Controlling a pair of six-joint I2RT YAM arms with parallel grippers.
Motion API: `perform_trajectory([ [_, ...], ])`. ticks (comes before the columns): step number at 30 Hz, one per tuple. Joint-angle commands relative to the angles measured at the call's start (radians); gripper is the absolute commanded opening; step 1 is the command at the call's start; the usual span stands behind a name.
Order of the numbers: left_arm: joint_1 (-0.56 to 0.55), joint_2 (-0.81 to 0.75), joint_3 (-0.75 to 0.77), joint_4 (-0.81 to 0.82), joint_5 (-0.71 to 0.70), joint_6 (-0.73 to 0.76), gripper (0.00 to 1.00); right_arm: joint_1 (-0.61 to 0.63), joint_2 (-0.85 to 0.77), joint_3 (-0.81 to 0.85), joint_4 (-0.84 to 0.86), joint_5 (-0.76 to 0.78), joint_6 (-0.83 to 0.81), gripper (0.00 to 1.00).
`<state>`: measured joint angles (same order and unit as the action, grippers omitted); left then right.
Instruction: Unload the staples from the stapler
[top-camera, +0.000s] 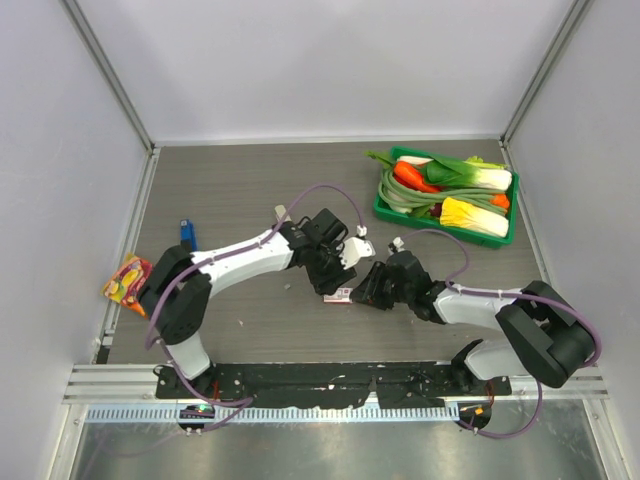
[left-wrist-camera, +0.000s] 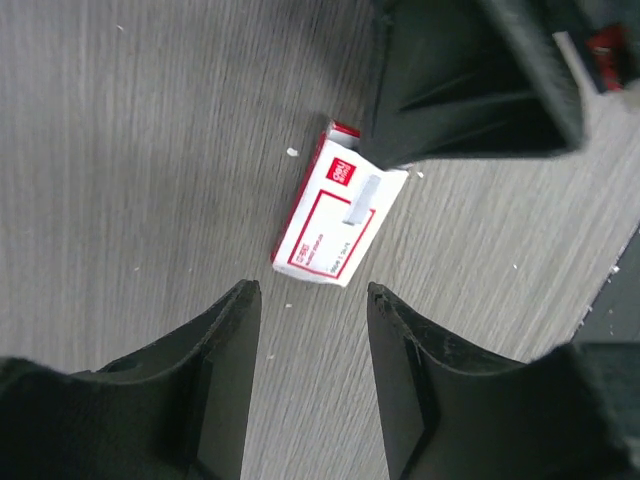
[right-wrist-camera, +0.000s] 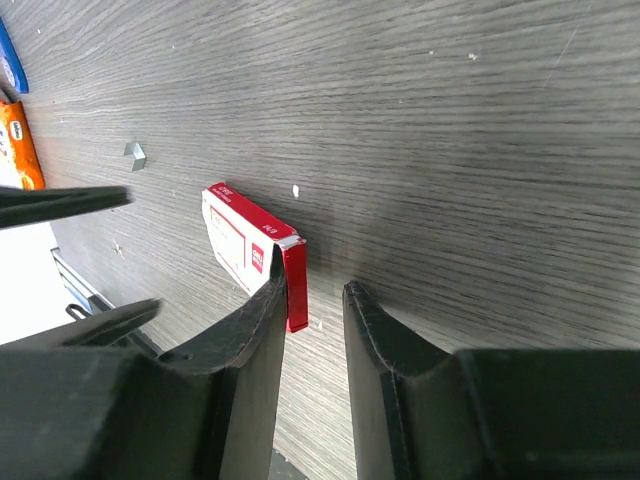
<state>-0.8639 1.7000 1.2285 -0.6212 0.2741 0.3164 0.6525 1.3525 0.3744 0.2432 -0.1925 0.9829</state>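
Observation:
The blue stapler (top-camera: 187, 234) lies far left on the table, away from both grippers; a sliver of it (right-wrist-camera: 8, 60) shows in the right wrist view. A short grey strip of staples (left-wrist-camera: 362, 200) is printed on the white-and-red box (left-wrist-camera: 335, 215) at mid table (top-camera: 338, 296). My left gripper (left-wrist-camera: 310, 290) hovers just short of the box, open, with nothing between its fingers. My right gripper (right-wrist-camera: 315, 290) is open at the box's red end (right-wrist-camera: 296, 285), whose flap sits against the inner side of one finger (right-wrist-camera: 262, 330), not pinched.
A small grey metal piece (right-wrist-camera: 135, 153) lies on the wood left of the box. An orange snack pack (top-camera: 127, 278) sits at the left edge. A green basket (top-camera: 508, 236) of vegetables stands at the back right.

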Motion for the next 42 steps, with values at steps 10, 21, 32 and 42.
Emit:
perform_trajectory([
  [10, 0.000, 0.150, 0.026, 0.149, -0.029, -0.128, 0.50, 0.006, 0.000, -0.052, -0.048, 0.016, -0.003, 0.37],
  [21, -0.020, 0.182, 0.000, 0.146, -0.075, -0.100, 0.49, 0.007, -0.111, -0.077, -0.122, 0.044, -0.010, 0.38],
  [32, -0.021, 0.115, 0.041, 0.074, -0.036, -0.108, 0.50, 0.004, -0.084, -0.057, -0.073, 0.096, 0.007, 0.27],
  [42, 0.054, 0.003, 0.207, -0.136, 0.025, -0.134, 0.89, 0.003, -0.131, 0.034, -0.182, 0.139, -0.108, 0.39],
])
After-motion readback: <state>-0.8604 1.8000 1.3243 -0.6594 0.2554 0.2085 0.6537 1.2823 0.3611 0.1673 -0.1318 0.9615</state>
